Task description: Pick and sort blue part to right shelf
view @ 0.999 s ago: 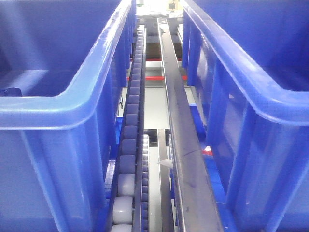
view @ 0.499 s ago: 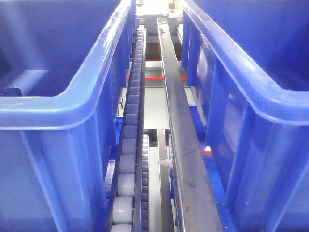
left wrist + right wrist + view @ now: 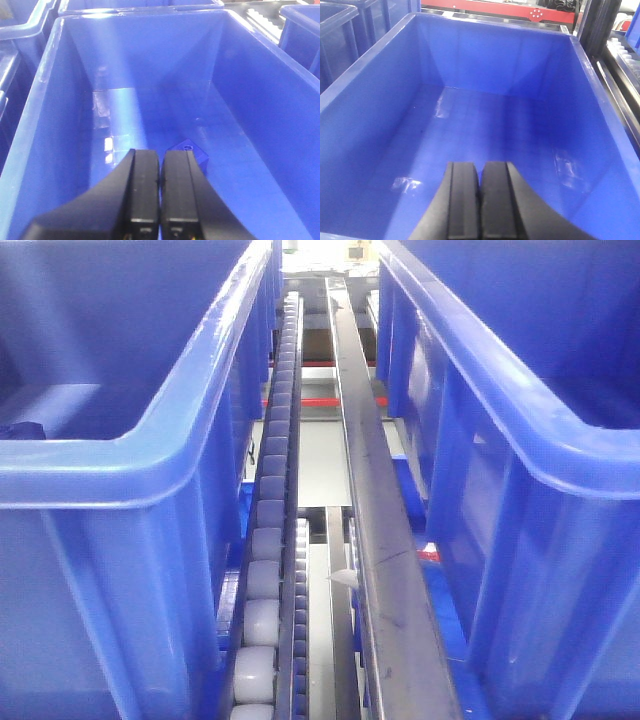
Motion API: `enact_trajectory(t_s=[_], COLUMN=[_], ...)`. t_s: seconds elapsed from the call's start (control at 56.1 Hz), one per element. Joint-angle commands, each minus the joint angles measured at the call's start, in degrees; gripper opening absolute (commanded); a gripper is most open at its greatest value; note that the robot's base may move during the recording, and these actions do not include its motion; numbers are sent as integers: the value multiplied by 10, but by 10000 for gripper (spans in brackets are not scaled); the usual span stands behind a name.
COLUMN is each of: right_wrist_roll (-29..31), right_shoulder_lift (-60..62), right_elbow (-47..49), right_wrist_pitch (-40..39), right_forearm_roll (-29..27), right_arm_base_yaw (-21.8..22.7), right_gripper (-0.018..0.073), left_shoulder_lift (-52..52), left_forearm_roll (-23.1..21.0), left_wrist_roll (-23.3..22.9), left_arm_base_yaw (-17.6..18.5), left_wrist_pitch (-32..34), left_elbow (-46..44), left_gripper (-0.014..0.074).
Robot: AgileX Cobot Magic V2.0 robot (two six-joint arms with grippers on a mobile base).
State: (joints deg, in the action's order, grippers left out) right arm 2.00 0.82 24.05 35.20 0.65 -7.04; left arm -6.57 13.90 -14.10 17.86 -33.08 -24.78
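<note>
The blue part [image 3: 192,151], a small solid-blue block with a round knob, lies on the floor of a large blue tub [image 3: 45,100]. My left gripper [image 3: 160,161] hangs above that tub, shut with nothing between its black fingers, and the block sits just beyond the right fingertip. My right gripper [image 3: 480,172] is shut and empty over another blue tub [image 3: 600,100] with a bare floor. The front view shows a steel rail [image 3: 370,490] and a white roller track [image 3: 268,540] between two blue tubs [image 3: 170,440].
Neighbouring blue tubs [image 3: 20,25] flank the left tub. A red bar [image 3: 495,7] and a dark steel post [image 3: 592,25] stand behind the right tub. More roller tracks [image 3: 625,60] run at its right side. Tall tub walls [image 3: 520,440] close in both sides of the front view.
</note>
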Motion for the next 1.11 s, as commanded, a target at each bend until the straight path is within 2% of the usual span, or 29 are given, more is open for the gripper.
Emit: enact_trajectory(t_s=[0.0,0.089,0.143,0.178,0.268,0.321,0.428,0.517,0.838,0.874,1.088], right_wrist_roll=[5,5,5,5,5,5,5,5,5,5,5], right_shoulder_lift=[4,4,4,4,4,4,4,4,4,4,4], right_elbow=[14,14,14,14,14,14,14,14,14,14,14], right_wrist_pitch=[-51,-51,-51,-51,-51,-51,-51,-51,-51,-51,-51], right_forearm_roll=[1,1,1,1,1,1,1,1,1,1,1], right_arm_base_yaw=[3,3,3,3,3,3,3,3,3,3,3], right_gripper=[43,43,43,43,43,43,43,43,43,43,43], left_shoulder_lift=[-6,0,11,19,46,61,84,82,82,82,82], left_forearm_roll=[5,2,-23,-45,-92,-120,-155,-158,-159,-160,-160], left_wrist_roll=[-4,-4,-1,10,73,91,103,104,103,103,103], left_arm_base_yaw=[3,0,-11,-22,-63,-87,-132,-152,-144,-143,-143], left_wrist_pitch=[44,56,71,75,87,98,131,178,372,356,356], left_elbow=[-13,0,6,12,41,64,111,147,270,268,268], left_gripper=[124,124,124,124,124,124,124,124,124,124,124])
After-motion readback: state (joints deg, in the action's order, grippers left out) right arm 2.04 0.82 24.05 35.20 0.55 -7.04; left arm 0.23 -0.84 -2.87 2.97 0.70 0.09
